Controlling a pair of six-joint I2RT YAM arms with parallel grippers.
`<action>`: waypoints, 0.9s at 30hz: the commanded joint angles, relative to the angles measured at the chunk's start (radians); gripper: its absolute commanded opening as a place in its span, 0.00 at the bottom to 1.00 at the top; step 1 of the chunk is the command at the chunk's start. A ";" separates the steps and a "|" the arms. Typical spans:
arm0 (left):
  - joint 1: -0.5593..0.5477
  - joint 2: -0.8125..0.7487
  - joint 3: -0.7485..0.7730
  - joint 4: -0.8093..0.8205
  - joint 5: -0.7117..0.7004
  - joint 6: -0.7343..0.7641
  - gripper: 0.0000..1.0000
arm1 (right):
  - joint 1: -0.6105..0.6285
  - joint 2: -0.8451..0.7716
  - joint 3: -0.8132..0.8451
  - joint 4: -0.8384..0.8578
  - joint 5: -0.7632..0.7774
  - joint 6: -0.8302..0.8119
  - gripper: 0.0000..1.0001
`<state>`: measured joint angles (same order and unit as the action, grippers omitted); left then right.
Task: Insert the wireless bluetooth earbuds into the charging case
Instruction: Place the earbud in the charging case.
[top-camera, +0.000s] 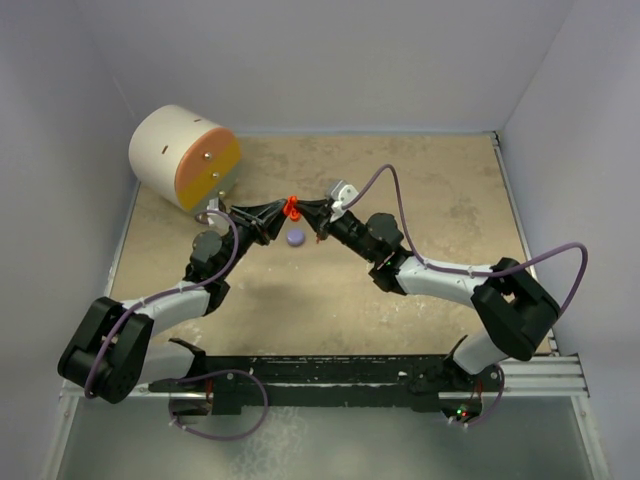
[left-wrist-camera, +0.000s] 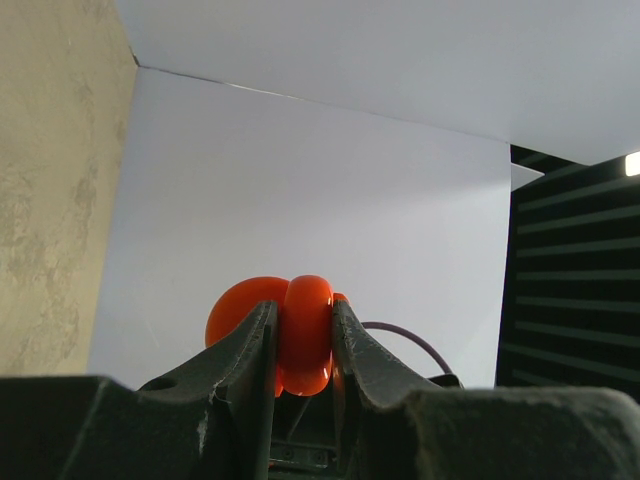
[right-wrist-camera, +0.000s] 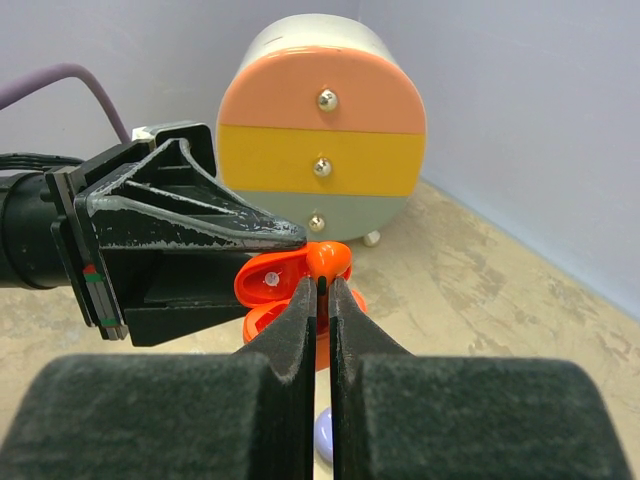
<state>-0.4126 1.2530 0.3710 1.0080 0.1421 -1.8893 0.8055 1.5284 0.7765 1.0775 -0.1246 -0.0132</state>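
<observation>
Two grippers meet tip to tip above the middle of the table, with a spot of red between them. The left gripper is closed on the red charging case. In its own wrist view both fingers press against the sides of one rounded red half, held edge-on, while a second red lobe stands out behind and to the left of it. From the right wrist view the case appears to be open, one flat red face with a pale dot turned toward the camera and another red part just below it, both tucked under the left arm's black finger. The right gripper has its jaws drawn in to a hairline slit, and a red earbud sits nipped at their very tips, right beside the open case and touching or nearly touching it; which of the two cannot be told. Below the pair a small lavender disc lies on the table, apart from both grippers. At the far left corner stands a round drum with orange, yellow and grey bands, each with a metal knob.
</observation>
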 joint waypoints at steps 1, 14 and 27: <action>0.002 -0.018 0.035 0.096 -0.010 0.002 0.00 | -0.005 -0.027 -0.015 0.025 -0.014 0.024 0.00; 0.002 -0.026 0.042 0.098 -0.011 0.000 0.00 | -0.015 -0.010 -0.005 0.009 -0.026 0.078 0.00; 0.002 -0.026 0.047 0.098 -0.012 0.000 0.00 | -0.023 -0.017 -0.006 0.003 -0.030 0.099 0.06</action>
<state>-0.4126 1.2530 0.3714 1.0080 0.1383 -1.8893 0.7906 1.5288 0.7765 1.0756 -0.1356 0.0738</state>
